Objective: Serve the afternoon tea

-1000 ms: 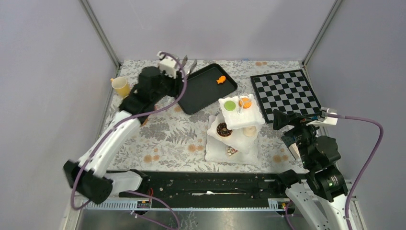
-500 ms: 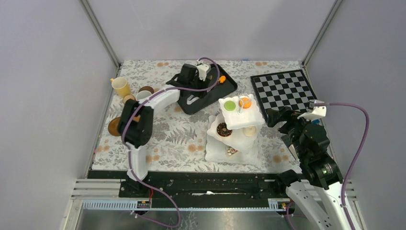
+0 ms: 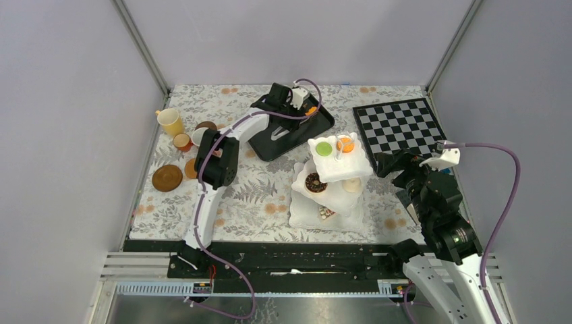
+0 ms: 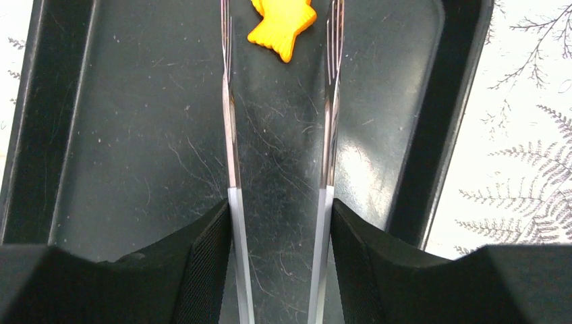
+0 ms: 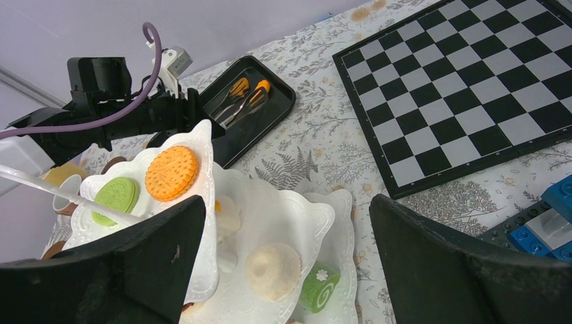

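My left gripper is part open, holding the silver tongs, low over the black tray. The tong tips stand apart on either side of an orange fish-shaped cake. The white three-tier stand holds a green macaron, an orange macaron, a brown doughnut, a cream cake and a green roll. My right gripper is open and empty, just right of the stand.
A yellow cup, a brown cup, a white cup and a brown saucer sit at the left. A chessboard lies at the back right, with blue bricks near it.
My left arm has swung right from the tray's far left corner and now reaches over the tray, tongs around the orange cake. The right gripper has barely shifted.
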Motion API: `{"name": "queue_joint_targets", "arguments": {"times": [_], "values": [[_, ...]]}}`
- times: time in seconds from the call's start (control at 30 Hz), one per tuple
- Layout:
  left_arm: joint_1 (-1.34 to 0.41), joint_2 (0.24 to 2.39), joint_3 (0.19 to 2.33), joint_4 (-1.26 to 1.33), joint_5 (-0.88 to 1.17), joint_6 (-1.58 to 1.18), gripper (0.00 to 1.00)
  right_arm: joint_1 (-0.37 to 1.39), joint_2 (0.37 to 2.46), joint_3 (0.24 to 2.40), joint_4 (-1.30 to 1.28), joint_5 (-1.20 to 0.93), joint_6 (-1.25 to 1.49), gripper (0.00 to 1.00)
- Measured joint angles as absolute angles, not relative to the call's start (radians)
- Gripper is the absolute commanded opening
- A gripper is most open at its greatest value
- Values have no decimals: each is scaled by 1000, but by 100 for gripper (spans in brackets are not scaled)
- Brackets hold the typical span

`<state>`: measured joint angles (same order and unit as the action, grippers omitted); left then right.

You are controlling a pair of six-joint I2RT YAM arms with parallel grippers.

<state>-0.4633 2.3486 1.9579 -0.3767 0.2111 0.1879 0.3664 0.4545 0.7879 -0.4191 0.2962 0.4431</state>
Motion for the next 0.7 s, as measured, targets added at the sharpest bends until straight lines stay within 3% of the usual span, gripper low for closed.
{"name": "queue_joint_targets", "arguments": {"times": [0.5,0.6,0.7], "values": [[-446,2484,2124,-449,279,183,55,366,453,788,-425,299,447,98],[-443,2505,2146,-453,296,175,53,366,451,788,-430,300,450,98],[-442,2522,2175,-455,309,165,44,366,448,788,-430,304,450,98]]}}
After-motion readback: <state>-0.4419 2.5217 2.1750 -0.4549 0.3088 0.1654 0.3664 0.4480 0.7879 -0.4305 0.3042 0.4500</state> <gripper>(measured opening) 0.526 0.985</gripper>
